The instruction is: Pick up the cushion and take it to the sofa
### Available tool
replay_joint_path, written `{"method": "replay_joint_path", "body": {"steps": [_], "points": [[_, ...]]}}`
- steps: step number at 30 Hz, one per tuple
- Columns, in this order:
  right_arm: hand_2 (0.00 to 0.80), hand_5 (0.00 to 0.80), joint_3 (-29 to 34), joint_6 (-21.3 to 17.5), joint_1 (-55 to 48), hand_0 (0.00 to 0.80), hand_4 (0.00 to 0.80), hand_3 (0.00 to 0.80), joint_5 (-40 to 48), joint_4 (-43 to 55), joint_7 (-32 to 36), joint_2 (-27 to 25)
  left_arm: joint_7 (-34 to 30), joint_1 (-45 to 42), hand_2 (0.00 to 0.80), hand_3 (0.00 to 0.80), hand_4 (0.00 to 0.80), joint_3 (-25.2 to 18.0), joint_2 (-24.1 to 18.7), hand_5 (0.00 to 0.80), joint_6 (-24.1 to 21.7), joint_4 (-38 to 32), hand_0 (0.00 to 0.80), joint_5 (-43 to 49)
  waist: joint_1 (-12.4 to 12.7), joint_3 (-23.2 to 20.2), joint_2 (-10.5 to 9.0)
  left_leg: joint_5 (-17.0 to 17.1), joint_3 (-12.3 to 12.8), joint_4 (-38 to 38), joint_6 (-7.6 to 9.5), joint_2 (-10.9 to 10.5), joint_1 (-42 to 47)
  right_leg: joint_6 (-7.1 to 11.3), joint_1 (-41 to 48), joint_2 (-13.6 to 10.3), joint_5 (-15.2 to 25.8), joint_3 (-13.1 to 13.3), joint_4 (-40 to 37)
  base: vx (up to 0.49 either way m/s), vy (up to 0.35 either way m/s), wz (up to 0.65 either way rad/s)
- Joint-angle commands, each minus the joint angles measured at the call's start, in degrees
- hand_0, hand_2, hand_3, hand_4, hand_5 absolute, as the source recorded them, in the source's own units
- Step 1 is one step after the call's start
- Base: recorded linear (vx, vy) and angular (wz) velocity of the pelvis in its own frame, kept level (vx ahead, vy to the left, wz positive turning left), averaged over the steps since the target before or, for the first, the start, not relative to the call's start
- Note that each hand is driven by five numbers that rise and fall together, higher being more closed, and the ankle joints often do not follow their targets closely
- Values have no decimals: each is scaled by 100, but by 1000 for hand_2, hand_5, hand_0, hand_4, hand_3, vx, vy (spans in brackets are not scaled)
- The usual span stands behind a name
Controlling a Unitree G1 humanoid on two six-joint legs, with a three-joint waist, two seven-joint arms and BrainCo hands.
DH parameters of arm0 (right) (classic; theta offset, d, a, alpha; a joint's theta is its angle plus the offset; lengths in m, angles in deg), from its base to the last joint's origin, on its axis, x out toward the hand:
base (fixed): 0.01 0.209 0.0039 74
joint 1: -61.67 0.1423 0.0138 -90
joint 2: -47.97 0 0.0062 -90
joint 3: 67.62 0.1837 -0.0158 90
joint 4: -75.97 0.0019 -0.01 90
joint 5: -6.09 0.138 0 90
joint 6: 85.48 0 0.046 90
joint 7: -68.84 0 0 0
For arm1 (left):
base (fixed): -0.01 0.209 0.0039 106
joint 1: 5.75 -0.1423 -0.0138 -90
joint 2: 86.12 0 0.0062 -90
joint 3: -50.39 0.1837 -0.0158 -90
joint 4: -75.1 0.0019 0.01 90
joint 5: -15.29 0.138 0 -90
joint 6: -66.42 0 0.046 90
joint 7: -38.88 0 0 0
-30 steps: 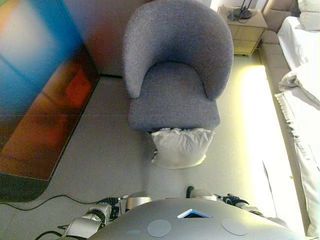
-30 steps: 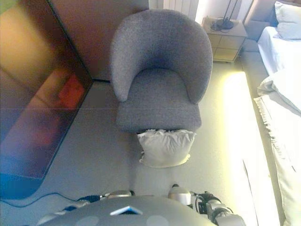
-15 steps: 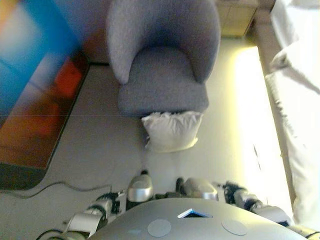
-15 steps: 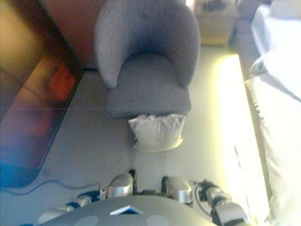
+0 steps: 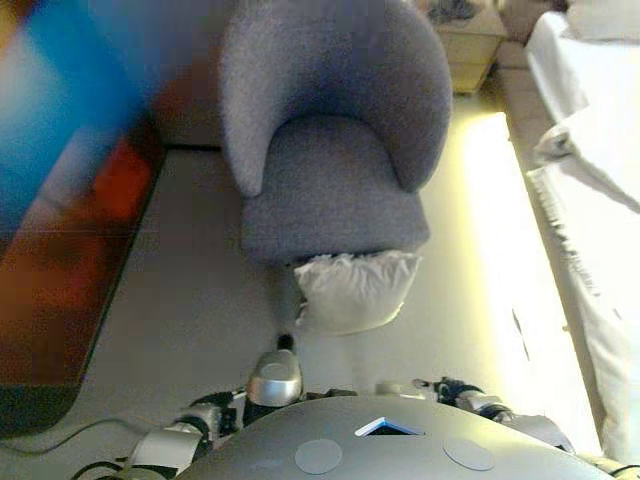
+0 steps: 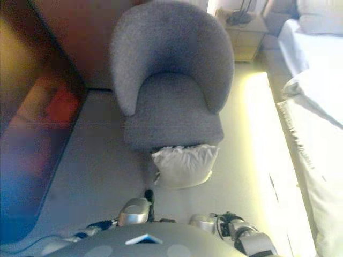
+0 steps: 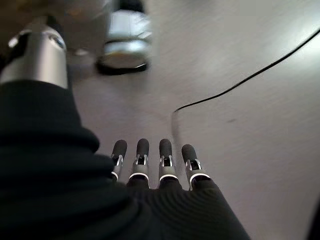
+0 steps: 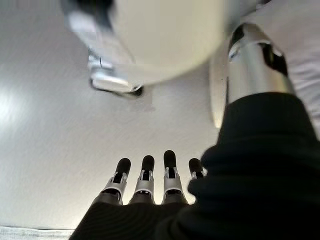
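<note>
A white cushion (image 5: 351,290) lies on the grey floor, leaning against the front edge of a grey armchair (image 5: 333,160), just ahead of me. It also shows in the right eye view (image 6: 183,166). My left hand (image 7: 165,157) hangs low over the floor with its fingers straight and holds nothing. My right hand (image 8: 170,170) also hangs over the floor with straight fingers and is empty. Both hands are well short of the cushion and show also at the bottom of the eye views.
A bed with white bedding (image 5: 600,190) runs along the right side. A wooden nightstand (image 5: 472,38) stands behind the chair at the right. A large dark glossy screen (image 5: 60,260) stands along the left. Grey floor lies between the screen and the chair.
The whole picture has shifted, so the camera has moved. The cushion still leans against the front of the armchair.
</note>
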Motion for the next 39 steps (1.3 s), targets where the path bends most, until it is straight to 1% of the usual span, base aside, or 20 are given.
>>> {"method": "replay_joint_path", "body": {"steps": [1, 3, 5, 7, 8, 9, 11, 13, 14, 15, 17, 19, 22, 24, 28, 30, 31, 33, 36, 39], "points": [[0, 0, 69, -132, 92, 0, 0, 0, -11, 327, 37, -379, 3, 2, 0, 0, 0, 93, -1, 0, 125, 36, 0, 148, -86, -70, 314, 96, -437, 15, 332, 97, -828, 304, 404, 235, 1624, -228, 1082, 364, 103, -7], [0, 0, 14, -142, 127, 0, 0, 0, 28, 415, 41, -385, -13, 58, 0, 0, 0, 123, -80, 0, 185, 8, 0, 153, -196, -56, 389, -10, -472, -114, 381, 68, -522, 270, -270, 263, 1789, -336, 1527, 308, 62, 2], [0, 0, -31, -153, 199, 0, 0, 0, 96, 464, 26, -401, -47, 174, 0, 0, 0, 166, -120, 0, 272, -22, 0, 56, -313, 10, 422, -50, -477, -249, 377, 27, -298, 199, -777, 257, 1539, -644, 1298, 248, -15, -6], [0, 0, -52, -158, 287, 0, 0, 0, 56, 522, 22, -414, -42, 334, 0, 0, 0, 152, -129, 0, 387, -33, 0, -28, -414, 132, 469, -126, -454, -360, 281, 49, -10, 104, -1338, -49, 1447, -1149, 571, 164, -119, 3], [0, 0, -79, -137, 309, 0, 0, 0, 54, 574, 17, -423, -12, 393, 0, 0, 0, 156, -131, 0, 434, -50, 0, -72, -457, 206, 491, -158, -455, -401, 224, 92, 85, 73, -1460, -200, 1424, -1291, 365, 91, -187, -2], [0, 0, -107, -121, 327, 0, 0, 0, 65, 626, 14, -440, 18, 448, 0, 0, 0, 173, -130, 0, 466, -68, 0, -110, -499, 288, 481, -200, -438, -430, 155, 133, 148, 75, -1544, -347, 1482, -1367, 26, 90, -239, 0], [0, 0, -147, -103, 327, 0, 0, 0, 141, 705, 0, -437, 64, 481, 0, 0, 0, 186, -124, 0, 472, -93, 0, -113, -569, 392, 415, -266, -363, -457, 24, 190, 246, 200, -1584, -643, 1853, -1421, -596, 106, -250, 18], [0, 0, -129, -75, 298, 0, 0, 0, 90, 754, 5, -429, 102, 449, 0, 0, 0, 171, -108, 0, 440, -106, 0, -156, -623, 446, 359, -322, -314, -480, -103, 284, 344, 353, -1586, -912, 2238, -1322, -969, 130, -234, 32], [0, 0, -122, -94, 280, 0, 0, 0, 36, 760, -25, -419, 117, 422, 0, 0, 0, 175, -103, 0, 408, -112, 0, -195, -642, 461, 355, -334, -320, -489, -149, 365, 374, 402, -1577, -976, 2281, -1242, -1067, 120, -210, 36], [0, 0, -120, -117, 267, 0, 0, 0, -24, 760, -47, -412, 138, 402, 0, 0, 0, 178, -101, 0, 375, -117, 0, -236, -653, 476, 356, -342, -341, -483, -174, 428, 387, 425, -1563, -990, 2269, -1179, -1090, 101, -162, 31], [0, 0, -115, -109, 238, 0, 0, 0, -138, 762, -65, -411, 205, 378, 0, 0, 0, 164, -98, 0, 270, -97, 0, -269, -643, 491, 382, -324, -389, -368, -230, 588, 321, 440, -1445, -927, 1942, -1161, -1112, 107, -145, 5], [0, 0, -95, -69, 228, 0, 0, 0, -284, 688, 2, -419, 469, 296, 0, 0, 0, 45, -41, 0, 14, -99, 0, -335, -559, 481, 318, -197, -435, -212, -404, 821, 236, 470, -1166, -803, 1763, -1267, -1371, 156, -178, -30], [0, 0, -159, -46, 279, 0, 0, 0, -161, 643, -25, -492, 507, 364, 0, 0, 0, 19, -24, 0, -206, -139, 0, -108, -458, 508, 310, -63, -443, -199, -574, 1059, 132, 430, -1006, -703, 1674, -1443, -1555, 69, -136, -6], [0, 0, -194, 4, 386, 0, 0, 0, -19, 644, -91, -529, 595, 453, 0, 0, 0, 105, 29, 0, -322, -165, 0, -118, -420, 564, 337, 10, -492, -224, -634, 1129, 22, 395, -1027, -645, 1653, -1495, -1602, -36, -99, 12], [0, 0, -296, 2, 711, 0, 0, 0, 190, 659, -165, -637, 653, 729, 0, 0, 0, 322, 106, 0, -643, -268, 0, -367, -413, 851, 448, 122, -578, -306, -703, 1133, -264, 340, -1264, -586, 1640, -1542, -1596, -168, -39, 9], [0, 0, -288, -3, 908, 0, 0, 0, 169, 711, -123, -907, 242, 916, 0, 0, 0, 158, -226, 0, -602, -430, 0, -446, -486, 1030, 613, 201, -623, -360, -792, 1099, -411, 343, -1434, -596, 1644, -1541, -1568, -183, 98, 2], [0, 0, -311, -57, 988, 0, 0, 0, 173, 746, -131, -977, 240, 1024, 0, 0, 0, 232, -246, 0, -697, -418, 0, -561, -506, 1121, 647, 201, -626, -323, -779, 1062, -523, 345, -1541, -617, 1653, -1538, -1545, -180, 88, 5], [0, 0, -405, -267, 1145, 0, 0, 0, 256, 807, -306, -968, 434, 1167, 0, 0, 0, 437, -189, 0, -946, -470, 0, -769, -510, 1314, 655, 180, -691, -158, -747, 1014, -848, 336, -1845, -647, 1663, -1479, -1428, -179, -26, 12], [0, 0, -555, -717, 1420, 0, 0, 0, 428, 978, -825, -857, 1064, 1367, 0, 0, 0, 755, 40, 0, -1440, -762, 0, -1050, -471, 1751, 662, 200, -792, 24, -735, 953, -1365, 298, -2322, -663, 1719, -1433, -1268, -234, -48, 5], [0, 0, -608, -1052, 1647, 0, 0, 0, 385, 1205, -1281, -860, 1409, 1554, 0, 0, 0, 826, 81, 0, -1656, -1118, 0, -1168, -469, 2085, 678, 206, -857, 124, -715, 849, -1718, 299, -2670, -688, 1768, -1388, -1176, -133, 31, 6]]}}
